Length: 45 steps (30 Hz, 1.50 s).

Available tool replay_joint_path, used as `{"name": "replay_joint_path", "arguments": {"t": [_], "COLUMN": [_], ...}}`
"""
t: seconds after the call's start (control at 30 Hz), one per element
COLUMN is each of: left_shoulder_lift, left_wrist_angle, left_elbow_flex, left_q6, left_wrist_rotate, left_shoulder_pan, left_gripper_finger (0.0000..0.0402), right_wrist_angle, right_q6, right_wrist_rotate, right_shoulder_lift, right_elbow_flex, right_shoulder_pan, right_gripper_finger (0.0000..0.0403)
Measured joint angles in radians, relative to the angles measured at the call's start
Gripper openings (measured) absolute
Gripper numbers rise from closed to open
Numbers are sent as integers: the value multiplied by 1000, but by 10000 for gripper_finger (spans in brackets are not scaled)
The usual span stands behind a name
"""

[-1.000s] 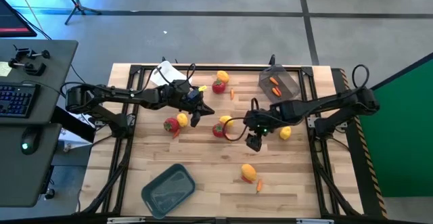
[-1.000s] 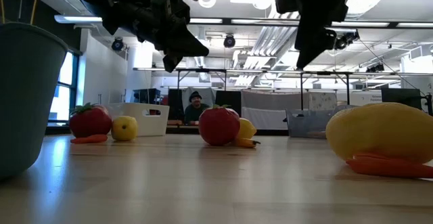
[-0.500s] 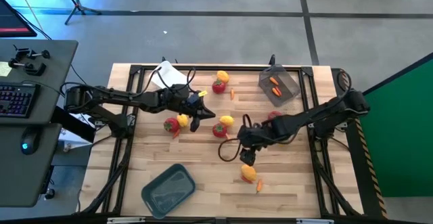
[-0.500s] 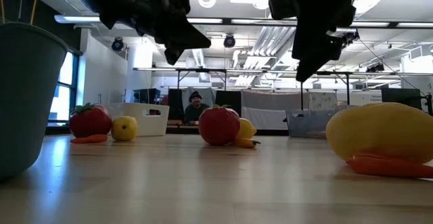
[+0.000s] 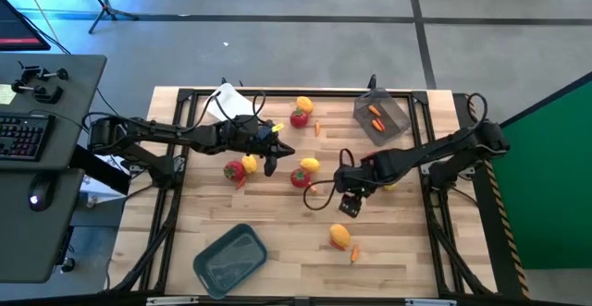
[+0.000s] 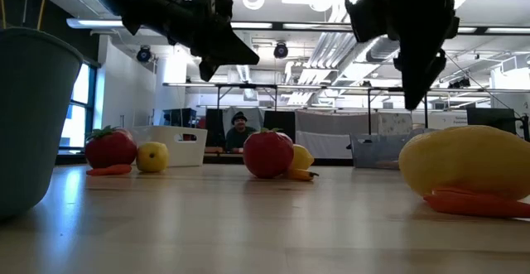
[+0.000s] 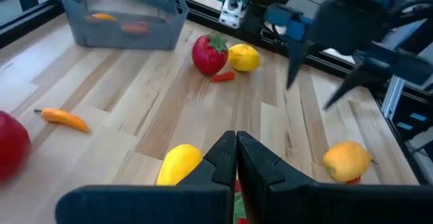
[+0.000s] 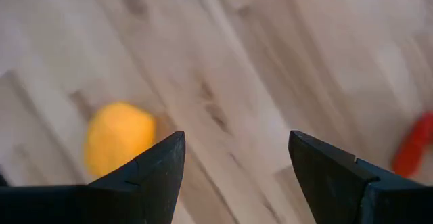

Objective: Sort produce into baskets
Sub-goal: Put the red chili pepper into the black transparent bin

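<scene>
The produce lies scattered over the wooden tabletop (image 5: 277, 250): a red round fruit with a green top (image 5: 300, 177) just beside a yellow oval fruit (image 5: 311, 165) near the middle, another red fruit (image 5: 234, 169) touching a yellow one (image 5: 249, 164) to their left, a third red and yellow pair (image 5: 301, 112) toward the far edge with a thin orange piece (image 5: 317, 128) just beside it, and a yellow-orange fruit (image 5: 339, 236) with a small orange-red piece (image 5: 353, 253) touching it nearer the front. The dark see-through basket (image 5: 382, 116) at the far right holds two orange-red pieces; the grey-blue basket (image 5: 230, 259) at the front left looks to hold nothing I can make out; the white basket (image 5: 222, 102) at the far left is mostly hidden behind my left arm. My right end effector (image 5: 349, 203) hangs above the tabletop between the middle pair and the front yellow-orange fruit, its fingers spread apart with nothing between them. My left end effector (image 5: 272, 165) hovers between the two middle pairs, its fingers pressed together and holding nothing.
</scene>
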Motion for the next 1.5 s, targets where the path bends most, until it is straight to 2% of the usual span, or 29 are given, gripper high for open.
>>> {"name": "replay_joint_path", "arguments": {"t": [0.1, 0.2, 0.37, 0.53, 0.67, 0.77, 0.87, 1.03, 1.2, 1.3, 1.4, 1.5], "left_shoulder_lift": [0, 0, 0, 0, 1, 1, 1, 1, 1, 1, 1, 1], "left_wrist_angle": [-2, -4, -5, -6, -19, -36, -37, -39, -54, -56, -56, -56], "left_elbow_flex": [0, 0, 0, 0, 0, 0, 0, 0, 0, 0, 0, 0], "left_q6": [0, 2, 1, 7, 47, 51, 68, 78, 79, 87, 88, 101], "left_wrist_rotate": [1, 2, 3, 4, 4, 4, 4, 4, 3, 4, 3, 3], "left_shoulder_pan": [-2, -4, -4, -4, -4, -4, -4, -3, -3, -3, -3, -3], "left_gripper_finger": [0, 0, 0, 0, 0, 0, 0, 0, 0, 0, 0, 0], "right_wrist_angle": [71, 147, 199, 218, 189, 164, 146, 206, 248, 302, 389, 372], "right_q6": [12, 144, 459, 803, 1137, 1352, 1466, 1497, 1463, 1383, 1235, 1083], "right_wrist_rotate": [-21, -42, -1, 102, 173, 197, 195, 203, 211, 241, 299, 303], "right_shoulder_lift": [0, 0, 0, 0, 0, 12, 45, 120, 202, 250, 289, 331], "right_elbow_flex": [0, 0, 0, 25, 59, 68, 68, 68, 68, 67, 68, 96], "right_shoulder_pan": [46, 102, 237, 403, 522, 580, 613, 626, 606, 593, 578, 553], "right_gripper_finger": [254, 254, 254, 254, 254, 254, 254, 254, 254, 254, 254, 254]}}
